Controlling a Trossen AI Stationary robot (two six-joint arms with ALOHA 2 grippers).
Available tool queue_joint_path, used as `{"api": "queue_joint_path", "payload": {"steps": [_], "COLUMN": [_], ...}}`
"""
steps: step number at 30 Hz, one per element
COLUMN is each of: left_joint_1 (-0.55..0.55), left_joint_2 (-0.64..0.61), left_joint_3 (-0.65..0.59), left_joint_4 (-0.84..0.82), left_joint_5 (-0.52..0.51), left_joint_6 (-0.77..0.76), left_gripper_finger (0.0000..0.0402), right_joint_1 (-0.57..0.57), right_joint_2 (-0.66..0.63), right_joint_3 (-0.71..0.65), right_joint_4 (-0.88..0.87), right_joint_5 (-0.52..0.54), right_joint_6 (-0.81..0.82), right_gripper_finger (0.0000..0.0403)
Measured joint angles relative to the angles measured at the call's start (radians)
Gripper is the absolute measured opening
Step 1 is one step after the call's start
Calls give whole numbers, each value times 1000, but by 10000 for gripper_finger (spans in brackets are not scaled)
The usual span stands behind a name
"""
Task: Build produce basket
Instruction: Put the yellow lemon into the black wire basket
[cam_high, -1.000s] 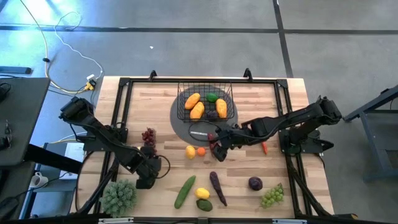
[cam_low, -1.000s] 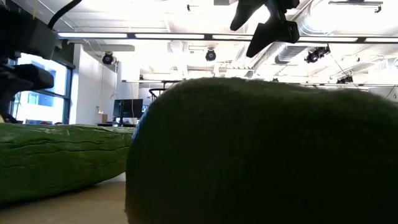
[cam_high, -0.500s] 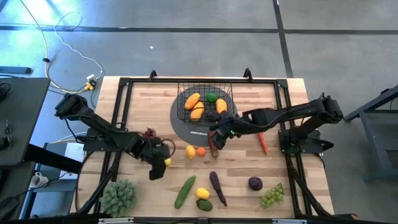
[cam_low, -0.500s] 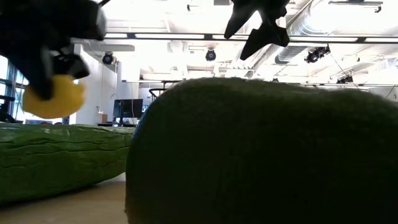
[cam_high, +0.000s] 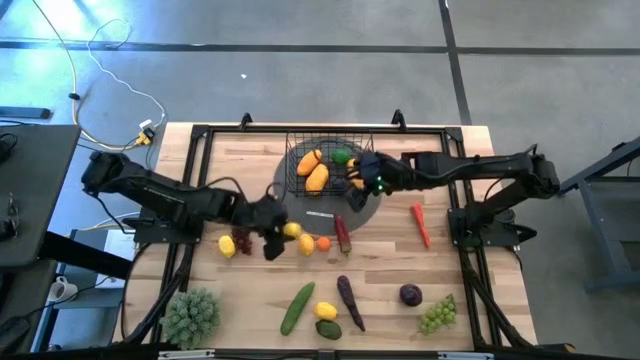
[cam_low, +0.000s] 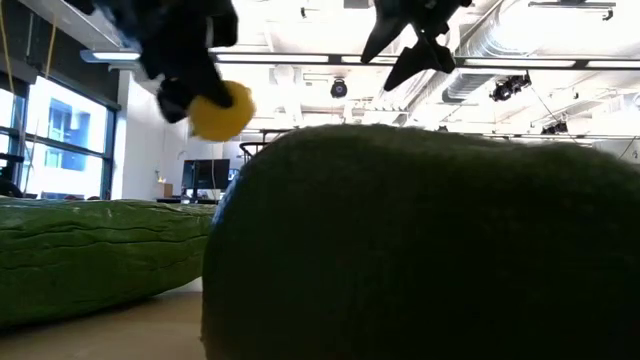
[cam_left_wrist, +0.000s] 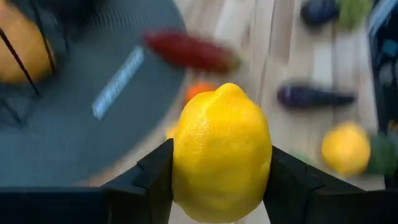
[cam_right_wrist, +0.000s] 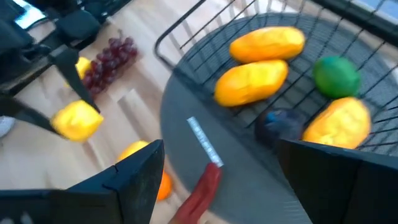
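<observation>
In the high view we see the left gripper (cam_high: 283, 233) left of centre, stretched toward the basket (cam_high: 331, 168), fingers clamping a lemon (cam_left_wrist: 221, 152). The right gripper (cam_high: 362, 178), fingers apart and empty, hangs at the basket's right edge.

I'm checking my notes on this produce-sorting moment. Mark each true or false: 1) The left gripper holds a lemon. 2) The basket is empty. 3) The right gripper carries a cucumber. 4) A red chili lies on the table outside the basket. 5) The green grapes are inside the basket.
1) True: the left gripper is shut on the lemon.
2) False: the basket already holds orange-yellow fruits, a lime and a dark fruit.
3) False: the right gripper is open, with nothing between its fingers; the cucumber lies on the table.
4) True: the red chili.
5) False: the green grapes lie near the table's front edge.
</observation>
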Motion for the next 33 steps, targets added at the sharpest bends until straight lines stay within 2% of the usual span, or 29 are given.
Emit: {"api": "queue_joint_path", "payload": {"steps": [15, 33], "left_joint_1": [231, 491], "left_joint_2": [1, 1], "left_joint_3": [0, 0], "left_joint_4": [298, 540], "left_joint_5": [37, 70], "left_joint_6": [25, 25], "left_gripper_finger": [178, 179], "right_joint_1": [-167, -324], "right_joint_2": [-7, -70], "right_joint_3": [0, 0], "right_joint_4": [-1, -4], "right_joint_5": [-17, -39], "right_joint_6": [-128, -260], "right_gripper_finger": [291, 291]}}
